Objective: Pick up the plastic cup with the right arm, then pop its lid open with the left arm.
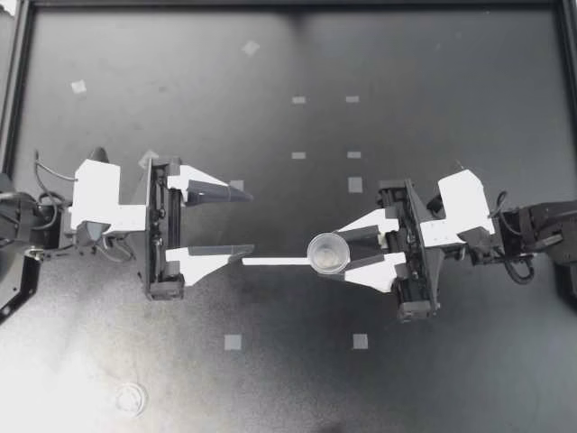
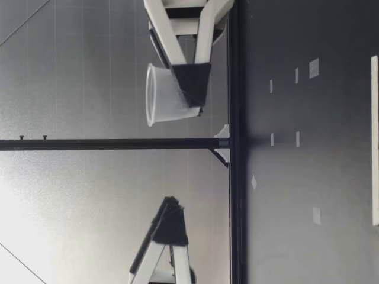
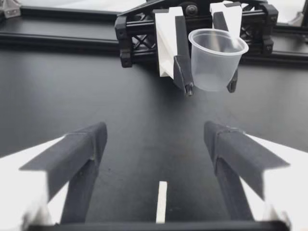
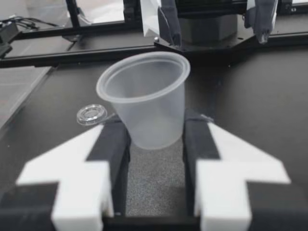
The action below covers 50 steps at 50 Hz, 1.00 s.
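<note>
so, my right gripper (image 1: 335, 253) has the clear plastic cup (image 1: 326, 253) pinched between both fingers. they grip low on its wall near the base, drawn in only as far as the cup lets them. the cup is upright, mouth up, long axis vertical. in the low view it (image 2: 166, 94) hangs clear above the table (image 1: 406, 81), touching nothing but those fingers.

my left gripper (image 1: 252, 222) is spread wide with nothing in it, tips pointing straight at the right one. from the left wrist view the cup (image 3: 217, 57) sits ahead of the open fingers, a bit toward one finger's side rather than centred, and well apart from them. the low view puts the left fingertips roughly level with the cup. so the right arm is the one on it, and the left just faces it across the gap.

a white strip (image 1: 275, 262) lies flat on the table under that gap. its long axis runs gripper to gripper, with one end just beside a left fingertip and the other under the cup. a small clear lid (image 1: 131, 397) lies off beside the left arm, well apart from both grippers.
</note>
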Available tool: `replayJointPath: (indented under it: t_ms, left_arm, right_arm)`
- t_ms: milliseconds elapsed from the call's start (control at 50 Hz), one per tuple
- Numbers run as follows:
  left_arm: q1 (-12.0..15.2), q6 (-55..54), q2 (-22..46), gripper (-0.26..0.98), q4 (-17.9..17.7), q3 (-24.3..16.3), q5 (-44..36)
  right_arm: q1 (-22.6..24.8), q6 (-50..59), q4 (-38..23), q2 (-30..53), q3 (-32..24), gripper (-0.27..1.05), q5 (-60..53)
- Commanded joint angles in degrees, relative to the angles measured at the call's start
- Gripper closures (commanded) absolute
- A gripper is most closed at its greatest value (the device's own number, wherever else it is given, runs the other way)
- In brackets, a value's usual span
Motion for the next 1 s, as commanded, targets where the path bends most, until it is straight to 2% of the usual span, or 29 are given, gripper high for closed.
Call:
replayJointPath:
  t_ms: [0, 980]
  left_arm:
    - [0.00, 0.00, -1.14, -0.01, 0.00, -1.05, -0.09]
    - [0.00, 0.00, -1.32, -0.01, 0.00, -1.14, 0.70]
  right_arm:
    - [0.18, 0.09, -0.09, -0.79, -0.70, 0.49, 0.18]
    - [0.18, 0.00, -0.09, -1.05, -1.05, 0.49, 0.26]
